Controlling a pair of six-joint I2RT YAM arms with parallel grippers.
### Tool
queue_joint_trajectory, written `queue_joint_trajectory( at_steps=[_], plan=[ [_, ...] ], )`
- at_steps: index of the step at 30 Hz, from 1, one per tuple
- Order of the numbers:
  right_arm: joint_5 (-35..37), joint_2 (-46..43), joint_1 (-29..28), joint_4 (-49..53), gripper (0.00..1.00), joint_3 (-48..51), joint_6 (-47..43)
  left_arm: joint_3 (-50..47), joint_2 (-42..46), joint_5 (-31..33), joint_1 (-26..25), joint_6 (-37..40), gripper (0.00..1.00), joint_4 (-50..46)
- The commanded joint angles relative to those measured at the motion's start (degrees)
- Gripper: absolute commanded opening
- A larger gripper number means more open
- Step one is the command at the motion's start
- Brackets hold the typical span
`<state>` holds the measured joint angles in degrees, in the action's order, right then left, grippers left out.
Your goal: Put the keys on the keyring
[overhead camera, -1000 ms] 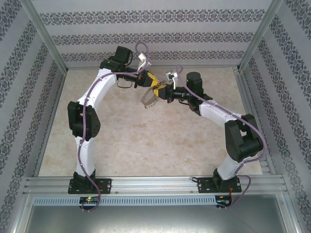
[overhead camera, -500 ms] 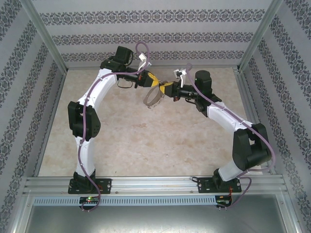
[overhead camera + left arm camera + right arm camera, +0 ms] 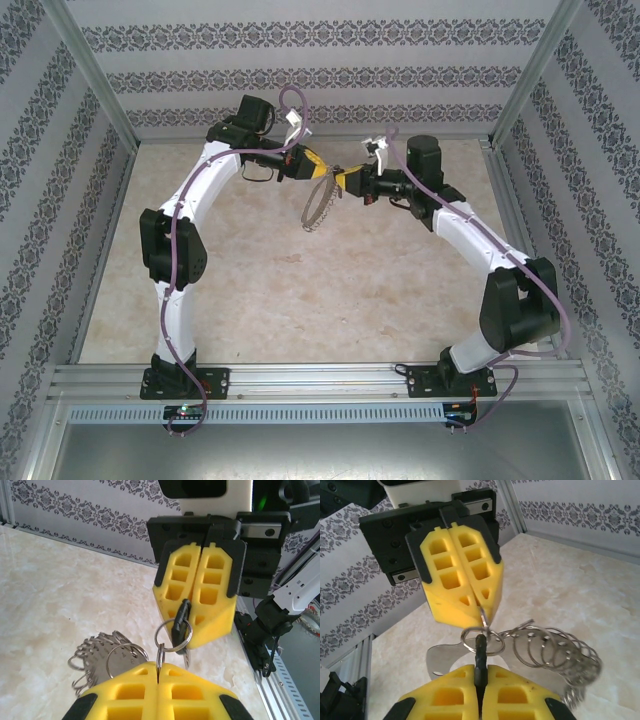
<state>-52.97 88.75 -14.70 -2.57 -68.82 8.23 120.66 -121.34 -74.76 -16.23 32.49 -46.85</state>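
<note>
Bright even light, faint soft shadows, close foreground slightly blurred

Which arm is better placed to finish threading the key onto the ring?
Right: the right gripper pinches the key, its tip at the keyring; the left gripper merely clamps that ring.

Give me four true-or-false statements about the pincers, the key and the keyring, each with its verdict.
1. The left pincer is shut on the keyring. True.
2. The right pincer is open and empty. False: it is shut on the key.
3. The keyring lies flat on the table. False: it hangs from the left pincer, off the table.
4. The key's head is black. True.
</note>
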Motion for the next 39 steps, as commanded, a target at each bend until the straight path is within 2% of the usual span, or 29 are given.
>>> queue_joint_trajectory(
  at_steps=[1, 4, 13, 15, 17, 22, 32, 39],
  plan=[
    [-0.9, -2.7, 0.9, 13.2, 0.00, -4.8, -9.3, 0.9, 2.3, -1.0, -0.4, 0.9, 0.00, 0.4],
    [1.1, -3.1, 1.3, 17.3, 0.00, -6.7, -12.0, 0.9, 2.2, -1.2, -0.5, 1.0, 0.00, 0.3],
    [1.9, -2.3, 1.5, 18.9, 0.00, -12.9, -11.6, 0.8, 2.2, -0.8, -0.5, -0.1, 0.00, 0.9],
    [2.3, -1.9, 1.6, 19.5, 0.00, -14.1, -11.4, 0.6, 2.3, -0.2, -0.5, -1.1, 0.03, 1.7],
    [3.0, -1.2, 1.6, 20.8, 0.00, -15.9, -11.3, 0.0, 2.7, 0.9, -0.4, -1.9, 0.11, 2.8],
    [3.7, 0.7, 1.6, 25.2, 0.00, -20.2, -12.4, -1.9, 4.2, 2.8, 0.0, -3.1, 0.23, 4.5],
    [4.1, 5.3, 1.6, 32.9, 0.00, -27.6, -13.8, -16.5, 13.3, 9.1, 4.4, -13.2, 0.36, 19.1],
    [4.4, 7.3, 0.5, 35.3, 0.00, -29.1, -13.0, -26.8, 20.9, 15.8, 8.1, -21.3, 0.40, 29.4]
  ],
)
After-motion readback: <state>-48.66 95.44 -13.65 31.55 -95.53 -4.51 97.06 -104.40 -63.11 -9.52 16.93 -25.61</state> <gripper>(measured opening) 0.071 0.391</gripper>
